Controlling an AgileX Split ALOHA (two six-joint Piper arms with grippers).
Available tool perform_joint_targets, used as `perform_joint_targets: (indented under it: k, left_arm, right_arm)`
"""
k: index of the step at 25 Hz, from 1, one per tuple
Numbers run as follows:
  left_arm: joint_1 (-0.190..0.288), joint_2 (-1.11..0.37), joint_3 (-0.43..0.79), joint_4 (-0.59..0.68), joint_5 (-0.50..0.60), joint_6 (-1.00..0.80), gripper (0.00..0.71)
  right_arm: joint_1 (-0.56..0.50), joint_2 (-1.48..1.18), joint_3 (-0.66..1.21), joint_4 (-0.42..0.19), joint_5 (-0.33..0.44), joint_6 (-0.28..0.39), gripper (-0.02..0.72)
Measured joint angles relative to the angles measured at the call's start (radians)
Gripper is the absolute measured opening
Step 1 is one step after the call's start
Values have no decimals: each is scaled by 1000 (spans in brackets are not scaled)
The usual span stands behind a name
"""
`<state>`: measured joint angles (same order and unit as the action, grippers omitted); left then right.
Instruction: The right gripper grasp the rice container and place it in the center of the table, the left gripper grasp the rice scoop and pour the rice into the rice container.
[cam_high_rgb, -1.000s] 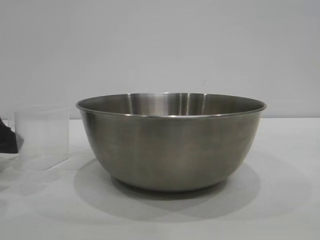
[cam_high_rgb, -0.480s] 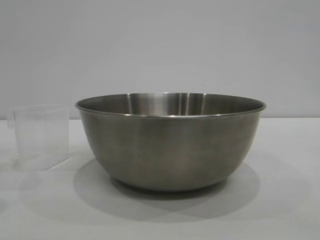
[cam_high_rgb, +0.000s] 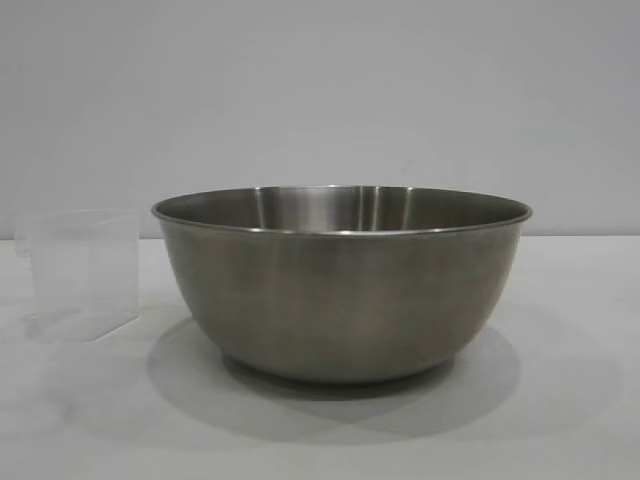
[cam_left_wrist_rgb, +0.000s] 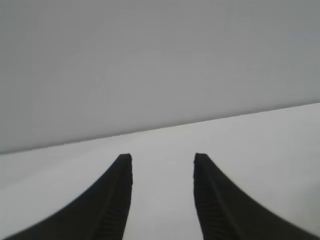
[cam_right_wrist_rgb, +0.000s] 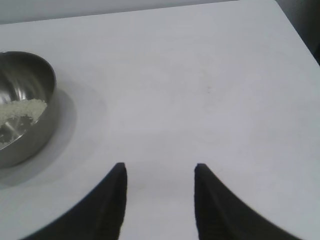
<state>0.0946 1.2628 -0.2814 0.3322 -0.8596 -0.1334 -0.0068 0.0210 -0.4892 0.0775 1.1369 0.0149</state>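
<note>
The rice container (cam_high_rgb: 342, 285), a big steel bowl, stands in the middle of the white table (cam_high_rgb: 560, 400). In the right wrist view the rice container (cam_right_wrist_rgb: 20, 107) holds a patch of white rice (cam_right_wrist_rgb: 20, 110). The rice scoop (cam_high_rgb: 82, 272), a clear plastic cup, stands upright on the table just left of the bowl, with nothing gripping it. My left gripper (cam_left_wrist_rgb: 161, 159) is open over bare table, nothing between its fingers. My right gripper (cam_right_wrist_rgb: 159, 169) is open too, over bare table well away from the bowl. Neither gripper shows in the exterior view.
A plain grey wall (cam_high_rgb: 320, 90) stands behind the table. The table's edge (cam_right_wrist_rgb: 300, 37) runs along one side in the right wrist view, with dark floor beyond it.
A second ago the black left gripper was at the scoop's left side in the exterior view; it has withdrawn out of that view. The scoop stays standing where it was.
</note>
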Motion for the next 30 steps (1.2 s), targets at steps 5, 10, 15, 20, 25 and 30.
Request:
perform_joint_targets:
  k: [5, 10, 15, 20, 25, 30]
  left_arm:
    - [0, -305, -64, 114, 359, -65, 275]
    - [0, -568, -105, 299, 605, -289, 275]
    - [0, -788, -107, 556, 793, -596, 275]
    - [-4, -914, -108, 630, 851, -737, 275]
    - [-64, -925, -108, 706, 853, -751, 275]
    - [-109, -925, -108, 738, 855, -753, 275]
  right_arm:
    - [0, 0, 0, 0, 0, 0, 303]
    - [0, 0, 0, 0, 0, 0, 303]
    - [0, 0, 0, 0, 0, 0, 303]
    - [0, 0, 0, 0, 0, 0, 303]
    - [0, 0, 0, 0, 0, 0, 303]
    - [0, 0, 0, 0, 0, 0, 303]
